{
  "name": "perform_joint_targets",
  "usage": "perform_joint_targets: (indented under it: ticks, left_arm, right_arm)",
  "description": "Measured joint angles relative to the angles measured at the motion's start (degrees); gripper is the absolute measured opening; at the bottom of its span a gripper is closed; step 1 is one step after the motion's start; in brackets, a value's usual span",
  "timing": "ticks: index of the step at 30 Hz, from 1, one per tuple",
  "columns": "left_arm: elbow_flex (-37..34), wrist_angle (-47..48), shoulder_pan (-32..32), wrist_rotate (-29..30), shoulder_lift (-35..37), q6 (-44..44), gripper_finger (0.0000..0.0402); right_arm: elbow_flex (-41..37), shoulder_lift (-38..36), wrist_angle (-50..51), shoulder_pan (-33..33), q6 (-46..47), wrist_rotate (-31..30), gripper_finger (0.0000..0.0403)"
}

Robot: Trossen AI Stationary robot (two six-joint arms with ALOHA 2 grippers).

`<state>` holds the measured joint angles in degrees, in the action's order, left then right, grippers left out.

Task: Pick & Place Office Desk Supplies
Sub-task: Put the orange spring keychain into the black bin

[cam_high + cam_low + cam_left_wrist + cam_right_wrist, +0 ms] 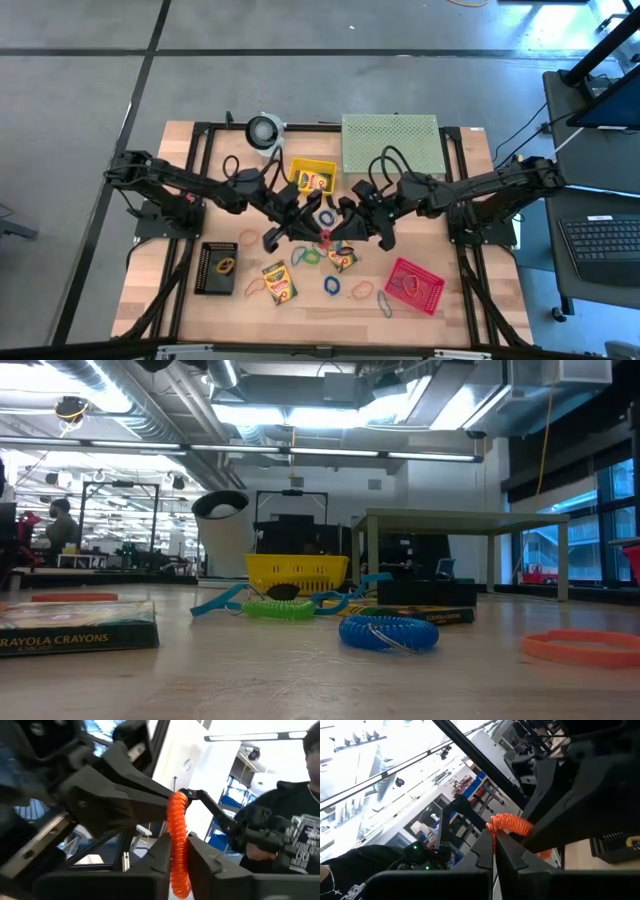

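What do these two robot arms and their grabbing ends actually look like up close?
Both arms are dark, nearly black, built of jointed segments. The left arm and right arm each carry looping black cables near the wrist. The left end effector and right end effector each end in two angular, matte black fingers with stepped inner edges. No markings are legible.

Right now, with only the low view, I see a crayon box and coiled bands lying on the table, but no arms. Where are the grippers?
Observer: Raised over the middle of the table, the left gripper and the right gripper meet tip to tip.
Operator: Is anything held?
Observer: Yes. An orange coiled band sits clamped between the left gripper's fingers.
Operator: And the right one?
Observer: Its wrist view shows it shut on that same band.
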<state>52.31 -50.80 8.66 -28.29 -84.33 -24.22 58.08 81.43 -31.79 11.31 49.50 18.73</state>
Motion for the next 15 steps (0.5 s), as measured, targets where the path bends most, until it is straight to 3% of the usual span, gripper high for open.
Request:
perform_joint_targets:
  ticks: [10, 15]
  left_arm:
    - [0.0, 0.0, 0.6, 2.8, 0.0, 0.0, 0.001]
    - [0.0, 0.0, 0.6, 5.8, 0.0, -0.3, 0.001]
  right_arm:
    - [0.0, 0.0, -0.3, 0.0, -0.5, -0.1, 0.0012]
    - [0.0, 0.0, -0.4, 0.3, -0.5, -2.5, 0.0041]
